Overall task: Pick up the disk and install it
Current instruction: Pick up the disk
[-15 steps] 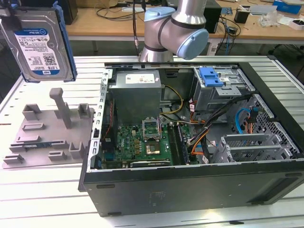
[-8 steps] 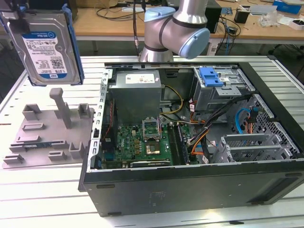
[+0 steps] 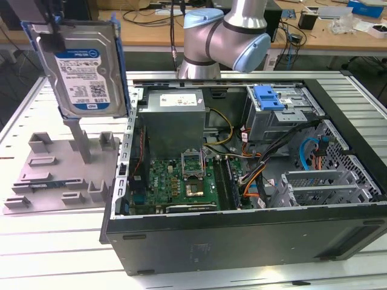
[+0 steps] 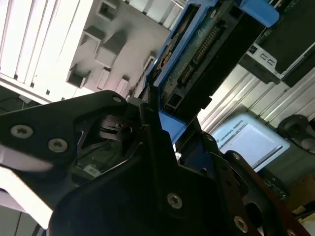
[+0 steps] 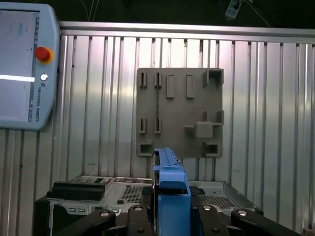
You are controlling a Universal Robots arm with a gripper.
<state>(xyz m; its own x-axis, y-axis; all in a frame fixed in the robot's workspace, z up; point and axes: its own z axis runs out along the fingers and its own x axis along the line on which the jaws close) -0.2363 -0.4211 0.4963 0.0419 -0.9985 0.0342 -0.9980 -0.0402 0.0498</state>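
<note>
In the exterior view the disk (image 3: pixel 84 69), a silver hard drive with a white-and-blue label in a blue bracket, hangs upright in the air at the far left. It is well above the grey holder plate (image 3: pixel 60 172). My gripper (image 3: pixel 53 25) is shut on its top edge, mostly cut off by the picture's edge. In the first wrist view the blue bracket edge of the disk (image 5: pixel 170 177) stands between my black fingers (image 5: pixel 140 216), with the holder plate (image 5: pixel 179 113) far below. The second wrist view shows the disk's underside and connector (image 4: pixel 202 49) clamped in the gripper (image 4: pixel 160 125).
The open computer case (image 3: pixel 242 241) lies to the exterior view's right of the holder plate. Inside it are a grey power supply box (image 3: pixel 172 118), a motherboard (image 3: pixel 181 181) and a metal drive cage with a blue latch (image 3: pixel 269 96). The arm's base (image 3: pixel 208 42) stands behind. A teach pendant (image 5: pixel 24 64) lies on the table.
</note>
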